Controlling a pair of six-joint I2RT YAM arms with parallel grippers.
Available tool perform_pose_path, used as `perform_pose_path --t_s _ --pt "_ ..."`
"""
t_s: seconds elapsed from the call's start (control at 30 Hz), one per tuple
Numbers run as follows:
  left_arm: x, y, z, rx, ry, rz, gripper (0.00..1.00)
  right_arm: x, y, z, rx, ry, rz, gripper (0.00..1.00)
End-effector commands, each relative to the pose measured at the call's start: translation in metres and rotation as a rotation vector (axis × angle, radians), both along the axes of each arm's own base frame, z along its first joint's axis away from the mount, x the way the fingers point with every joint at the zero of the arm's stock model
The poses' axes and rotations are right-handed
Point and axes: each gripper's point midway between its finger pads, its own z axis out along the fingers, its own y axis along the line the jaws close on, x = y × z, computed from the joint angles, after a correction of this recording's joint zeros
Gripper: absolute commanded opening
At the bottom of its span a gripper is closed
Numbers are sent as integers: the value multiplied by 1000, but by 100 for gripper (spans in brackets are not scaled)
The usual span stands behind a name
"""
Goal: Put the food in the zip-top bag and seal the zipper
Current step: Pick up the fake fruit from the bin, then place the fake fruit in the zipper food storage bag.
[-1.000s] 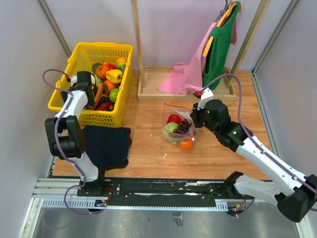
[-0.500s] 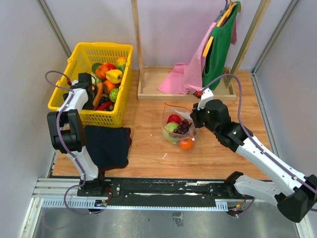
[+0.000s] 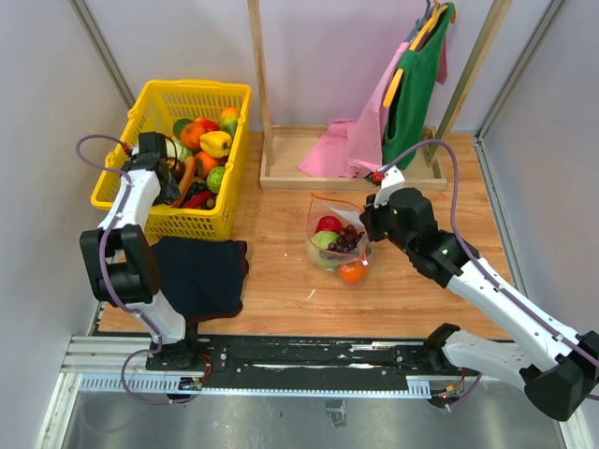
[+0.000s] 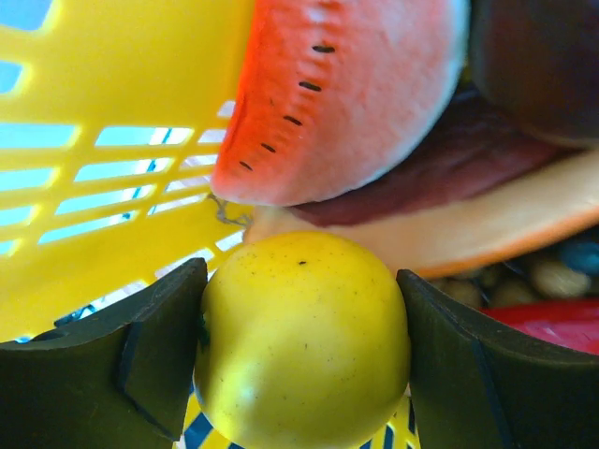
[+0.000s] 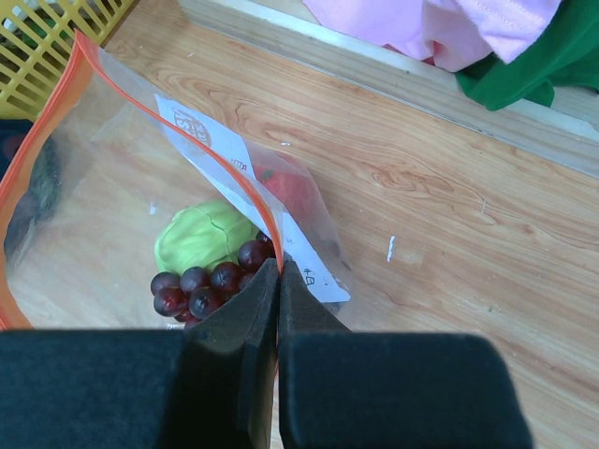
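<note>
Held a round yellow fruit (image 4: 304, 327) with the left gripper (image 4: 301, 351) down inside the yellow basket (image 4: 94, 94), one dark finger (image 4: 154, 351) pressed to each side of it. Saw a watermelon slice (image 4: 346, 94) just above the fruit and other toy produce piled behind it, too close and blurred to name. Pinched the zipper (image 5: 82, 45) of the zip-top bag (image 5: 112, 187) with the right gripper (image 5: 279, 281), fingers shut tight on the red-orange strip at the bag's far right edge. Left the bag lying on the wooden table (image 3: 281, 290) near its middle, mouth agape toward the basket, well apart from it. Counted a pale green cabbage (image 5: 201, 238), purple grapes (image 5: 201, 281) and a red apple (image 5: 290, 192) through the clear plastic, with an orange (image 3: 352, 272) at its near end. Noted a dark cloth (image 3: 201, 276) in front of the basket, a pink cloth (image 3: 351, 145) and a green garment (image 3: 412, 94) behind.
</note>
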Motion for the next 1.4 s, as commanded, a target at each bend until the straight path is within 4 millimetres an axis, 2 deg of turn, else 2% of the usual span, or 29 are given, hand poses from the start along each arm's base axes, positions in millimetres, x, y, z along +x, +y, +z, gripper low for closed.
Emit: perform_pose_path --t_s 0.0,0.13,0.33,0.4,0.6,0.8,1.0,1.3,1.37 --pt "3 -26 23 -108 -106 -74 41 4 -6 5 18 -19 -34 1" --pt "11 -44 49 -170 -216 -148 40 4 -6 6 20 -17 -34 1" --pt "15 -73 96 -251 -404 -267 29 4 -5 6 24 -17 -32 1" --pt "16 -85 111 -272 -459 -319 28 4 -4 6 28 -17 -29 1" --pt "10 -131 154 -317 -578 -493 27 3 -4 6 32 -18 -25 1" --pt "-7 -185 200 -404 -707 -676 26 3 -2 7 40 -19 -20 1" --pt "-27 -248 226 -512 -796 -863 26 3 -2 7 44 -21 -17 1" --pt "-58 -336 240 -674 -880 -1081 26 2 -3 9 48 -27 -20 1" --pt "-69 -361 244 -715 -910 -1146 26 2 -3 10 51 -29 -19 1"
